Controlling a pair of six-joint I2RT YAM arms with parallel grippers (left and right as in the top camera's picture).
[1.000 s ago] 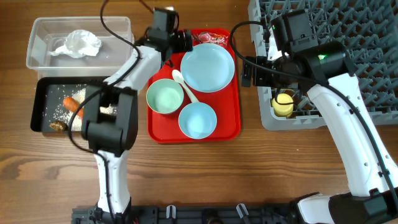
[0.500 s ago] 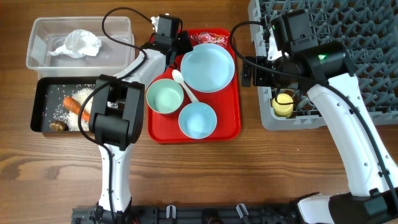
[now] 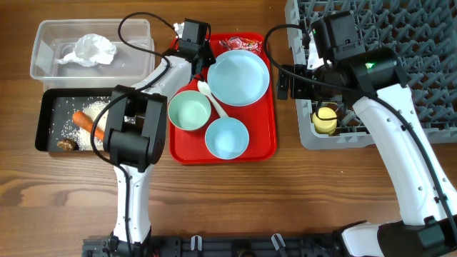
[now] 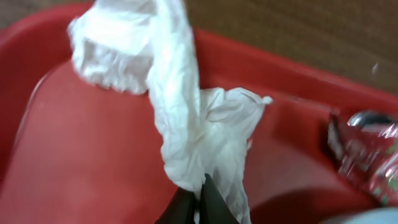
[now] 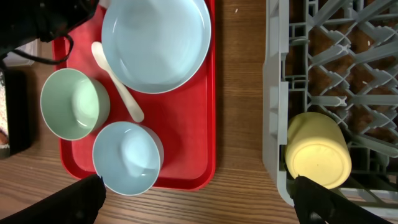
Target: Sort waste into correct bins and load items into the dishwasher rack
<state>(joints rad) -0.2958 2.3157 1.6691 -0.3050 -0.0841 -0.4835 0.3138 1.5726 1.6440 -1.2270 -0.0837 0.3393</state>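
Note:
In the left wrist view my left gripper (image 4: 200, 200) is shut on a crumpled white tissue (image 4: 177, 93) lying at the back corner of the red tray (image 4: 74, 168). A red shiny wrapper (image 4: 367, 155) lies to its right. From overhead, the left gripper (image 3: 204, 51) is at the tray's far left corner beside the pale blue plate (image 3: 238, 77), and it hides part of the tissue. My right gripper (image 5: 199, 199) hangs open over the wood between tray and dishwasher rack (image 3: 400, 28). The yellow cup (image 3: 325, 119) lies in the rack. Mint bowl (image 3: 189, 111), blue bowl (image 3: 227, 138) and white spoon (image 3: 214, 100) rest on the tray.
A clear tub (image 3: 43, 68) at the far left holds another white tissue (image 3: 89, 50). In front of it a black tray (image 3: 48, 107) holds a carrot (image 3: 83, 120), rice and a brown lump (image 3: 66, 145). The wrapper (image 3: 243, 43) lies behind the plate.
My left gripper has moved down at the tray's back corner, and its jaws have closed on the white tissue. The right arm has not moved.

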